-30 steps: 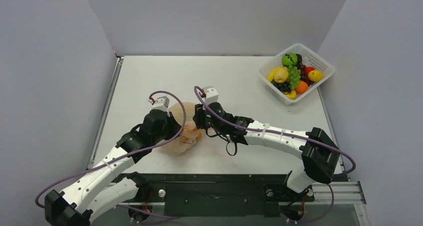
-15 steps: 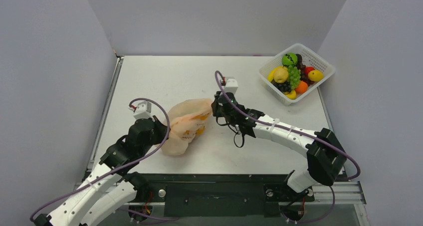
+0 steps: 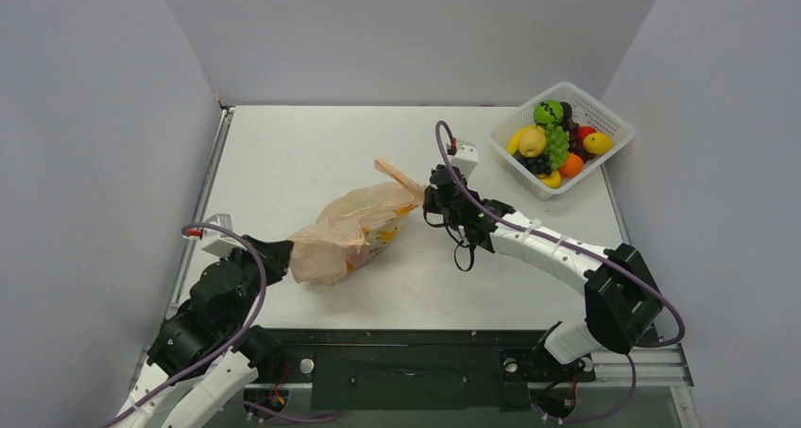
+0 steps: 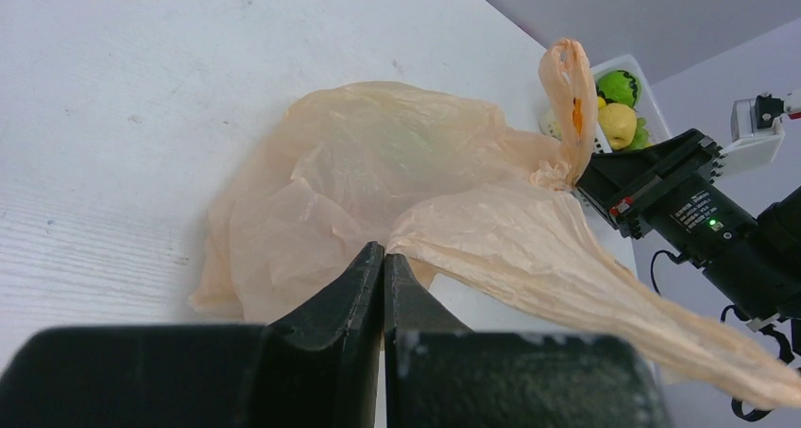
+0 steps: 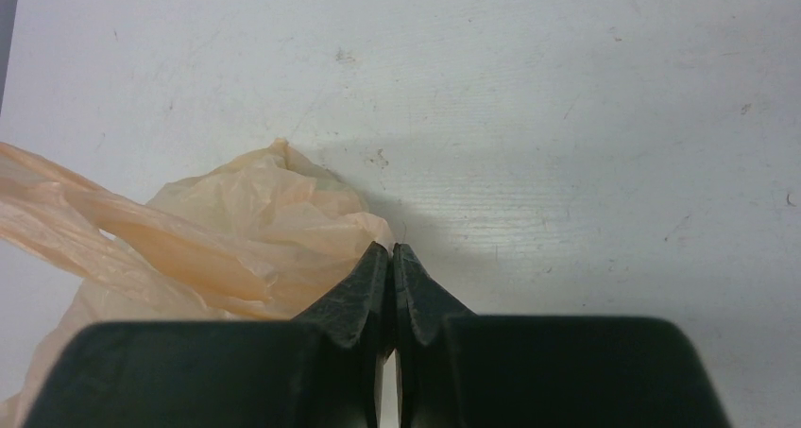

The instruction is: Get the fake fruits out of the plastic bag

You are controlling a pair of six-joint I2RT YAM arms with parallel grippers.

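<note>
Left gripper [image 4: 383,255]: jaws pinched tight on film of the plastic bag [image 3: 345,231], at the end farthest from the white basket [image 3: 605,118]. Right gripper [image 5: 390,255]: clamped on the bag's basket-side edge. The bag is stretched between them, well short of the basket.

Step, I judge: opening the bag. Next, the mouth must be spread or tipped.

Count: one bag, two grippers. No fake fruits can be made out inside; the yellow patches are print on the bag.

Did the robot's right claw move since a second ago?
Yes. The right gripper, pinching the bag, has moved up and right in the top view, closer to the white basket.
</note>
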